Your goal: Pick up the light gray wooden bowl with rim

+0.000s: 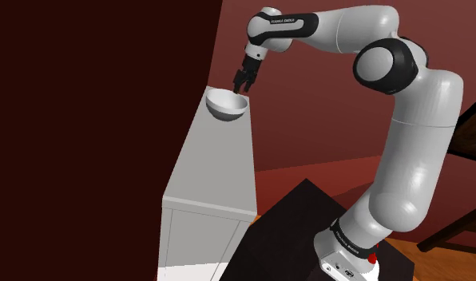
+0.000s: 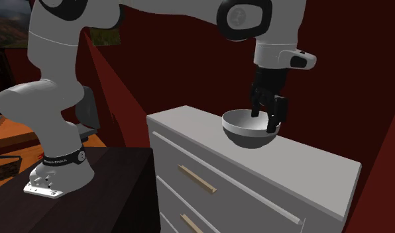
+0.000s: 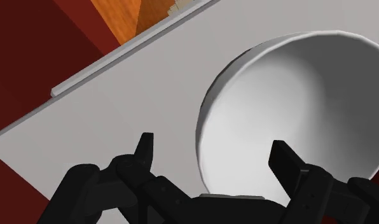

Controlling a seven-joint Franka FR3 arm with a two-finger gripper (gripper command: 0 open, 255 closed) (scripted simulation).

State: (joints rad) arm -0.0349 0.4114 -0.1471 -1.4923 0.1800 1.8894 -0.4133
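Light grey bowl (image 3: 296, 108) on the white dresser (image 2: 309, 165) top, fingers (image 3: 145, 149) spread wide astride its rim, one inside, one outside, wall between them, neither visibly touching it

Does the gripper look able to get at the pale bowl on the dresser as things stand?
Likely yes. The gripper hangs right over the bowl, its open fingers straddling the rim, one inside, one outside; nothing else blocks it.
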